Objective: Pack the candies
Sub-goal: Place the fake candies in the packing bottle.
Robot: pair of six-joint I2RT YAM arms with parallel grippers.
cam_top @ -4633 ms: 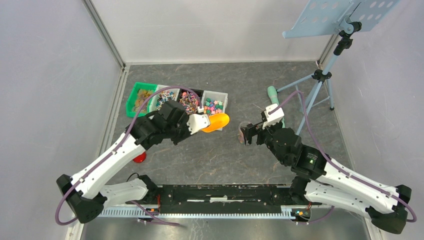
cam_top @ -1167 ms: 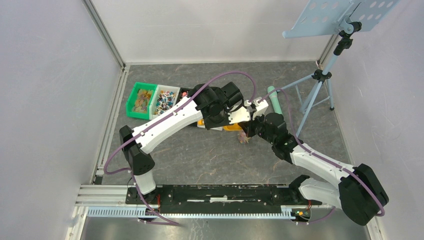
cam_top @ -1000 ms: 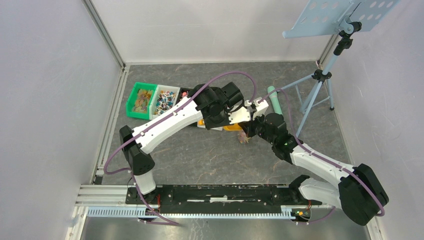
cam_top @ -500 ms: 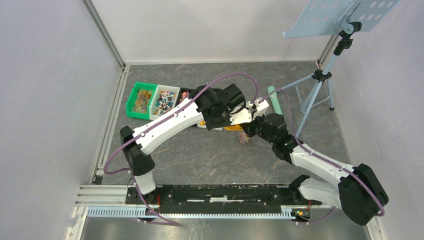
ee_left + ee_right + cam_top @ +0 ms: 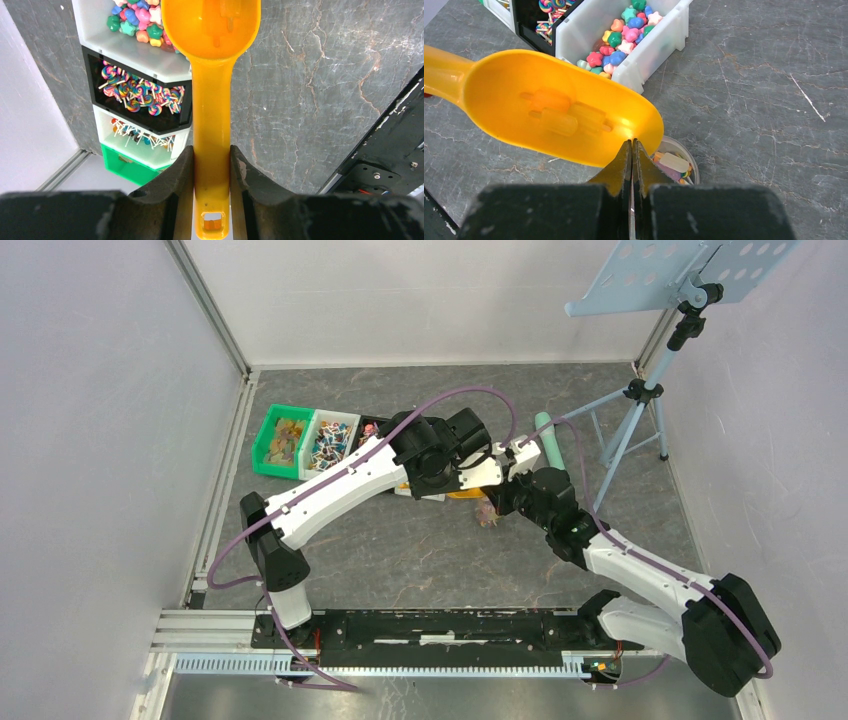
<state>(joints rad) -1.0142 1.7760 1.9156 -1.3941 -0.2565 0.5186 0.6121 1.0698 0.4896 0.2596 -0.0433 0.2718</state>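
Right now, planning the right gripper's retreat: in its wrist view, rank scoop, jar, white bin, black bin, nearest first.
1. Orange scoop: at the right gripper.
2. Jar: just beyond the scoop.
3. White bin: beyond, upper centre.
4. Black bin: farthest, upper left.

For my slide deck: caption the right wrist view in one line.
An orange scoop hovers over a small clear jar holding a few candies, white candy bin behind.
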